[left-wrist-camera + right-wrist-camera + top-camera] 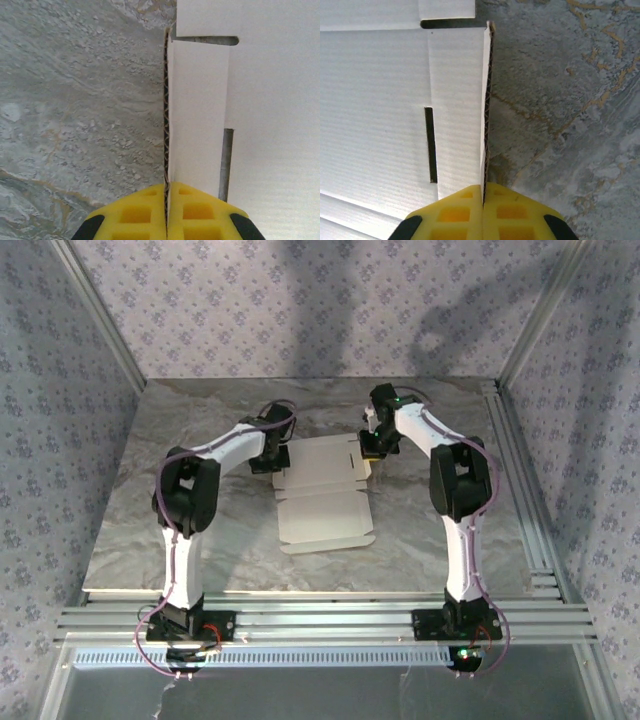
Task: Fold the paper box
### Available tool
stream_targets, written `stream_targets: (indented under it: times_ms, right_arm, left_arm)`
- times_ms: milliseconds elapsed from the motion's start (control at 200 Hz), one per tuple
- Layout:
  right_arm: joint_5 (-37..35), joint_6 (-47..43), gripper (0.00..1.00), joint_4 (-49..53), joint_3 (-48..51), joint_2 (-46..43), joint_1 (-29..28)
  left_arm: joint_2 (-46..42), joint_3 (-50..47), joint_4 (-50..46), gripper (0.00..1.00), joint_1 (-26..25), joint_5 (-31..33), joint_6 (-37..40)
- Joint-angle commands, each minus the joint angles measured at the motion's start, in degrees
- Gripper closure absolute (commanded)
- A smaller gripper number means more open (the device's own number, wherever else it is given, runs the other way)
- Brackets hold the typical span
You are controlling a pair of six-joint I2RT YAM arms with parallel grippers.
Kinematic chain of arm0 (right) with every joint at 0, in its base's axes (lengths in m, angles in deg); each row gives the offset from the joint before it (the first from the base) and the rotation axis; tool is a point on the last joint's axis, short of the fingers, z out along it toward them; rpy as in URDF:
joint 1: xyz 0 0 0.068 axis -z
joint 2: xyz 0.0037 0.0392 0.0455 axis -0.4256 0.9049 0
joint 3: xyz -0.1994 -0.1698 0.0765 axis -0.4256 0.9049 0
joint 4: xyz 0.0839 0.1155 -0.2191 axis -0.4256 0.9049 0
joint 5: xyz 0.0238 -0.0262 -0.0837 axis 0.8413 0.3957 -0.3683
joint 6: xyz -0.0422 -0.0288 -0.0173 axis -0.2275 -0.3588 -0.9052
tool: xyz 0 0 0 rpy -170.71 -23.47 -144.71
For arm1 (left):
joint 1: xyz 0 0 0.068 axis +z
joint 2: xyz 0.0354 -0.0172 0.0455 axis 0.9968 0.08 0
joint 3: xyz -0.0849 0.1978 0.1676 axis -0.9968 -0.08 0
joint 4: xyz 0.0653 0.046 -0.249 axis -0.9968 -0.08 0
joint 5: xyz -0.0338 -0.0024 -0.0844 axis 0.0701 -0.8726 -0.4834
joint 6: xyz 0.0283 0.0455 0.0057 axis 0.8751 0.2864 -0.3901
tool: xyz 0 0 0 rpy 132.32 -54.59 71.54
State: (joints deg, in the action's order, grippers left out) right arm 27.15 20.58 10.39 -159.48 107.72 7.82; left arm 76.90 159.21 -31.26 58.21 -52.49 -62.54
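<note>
left gripper (166, 195): clamps paper box (325, 508) left edge | right gripper (483, 192): clamps right edge

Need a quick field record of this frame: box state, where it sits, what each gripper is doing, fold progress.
object: paper box, unfolded blank, white face up
location: on the marbled table, between the two arms
left gripper: shut on the left side flap, pinching its corrugated edge
right gripper: shut on the right side flap, same pinch
fold progress: main panels lie flat; how far the pinched flaps are lifted is unclear
</note>
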Motion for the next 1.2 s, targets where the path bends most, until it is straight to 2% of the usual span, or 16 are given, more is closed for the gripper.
stream_targets:
  times_ms: [0, 65, 125, 220, 295, 365, 465, 590, 775, 855, 984, 1194]
  right_arm:
    - [-1.2, 3.9, 0.71, -2.9, 3.7, -11.4, 1.8]
    - [-3.0, 6.6, 0.57, -5.1, 6.9, -17.6, 2.4]
    - [-5.5, 9.7, 0.48, -7.3, 9.9, -23.3, 2.5]
    - [-5.6, 15.1, 0.42, -10.2, 13.8, -31.4, 2.3]
    - [-3.2, 22.1, 0.43, -11.2, 15.5, -34.5, 2.1]
    - [1.3, 32.6, 0.43, -15.3, 18.6, -36.6, 0.9]
    - [0.6, 49.5, 0.38, -22.6, 23.3, -40.0, -5.3]
    - [-1.9, 64.7, 0.32, -29.9, 23.8, -39.0, -11.9]
    - [7.5, 83.1, 0.35, -24.6, 15.5, -27.7, -10.9]
    - [5.7, 86.4, 0.34, -23.4, 12.5, -25.7, -11.9]
    - [1.0, 85.3, 0.31, -21.5, 6.9, -24.6, -12.5]
    - [3.9, 85.5, 0.28, -21.9, 1.8, -21.5, -12.2]
  left_arm:
    - [-12.1, -9.2, 14.6, 1.0, -3.4, 12.5, 7.3]
    - [-18.3, -17.0, 27.3, 1.0, -6.5, 18.4, 13.1]
    - [-22.7, -23.8, 38.3, 1.0, -8.0, 19.4, 16.0]
    - [-26.9, -29.5, 46.6, 1.0, -7.9, 18.4, 15.4]
    - [-28.9, -33.6, 52.8, 1.0, -7.9, 16.7, 15.5]
    - [-30.4, -38.7, 61.0, 1.0, -8.2, 16.7, 14.8]
    - [-31.3, -42.3, 65.8, 1.0, -8.2, 17.5, 11.6]
    - [-31.6, -46.2, 72.2, 1.0, -8.4, 17.0, 9.6]
    - [-33.5, -50.9, 81.1, 1.0, -9.1, 16.2, 13.1]
    - [-34.0, -52.2, 84.4, 1.0, -9.7, 15.5, 15.6]
    - [-33.4, -54.8, 90.6, 1.0, -10.2, 13.6, 18.3]
    - [-32.4, -54.8, 91.1, 1.0, -10.2, 13.1, 20.1]
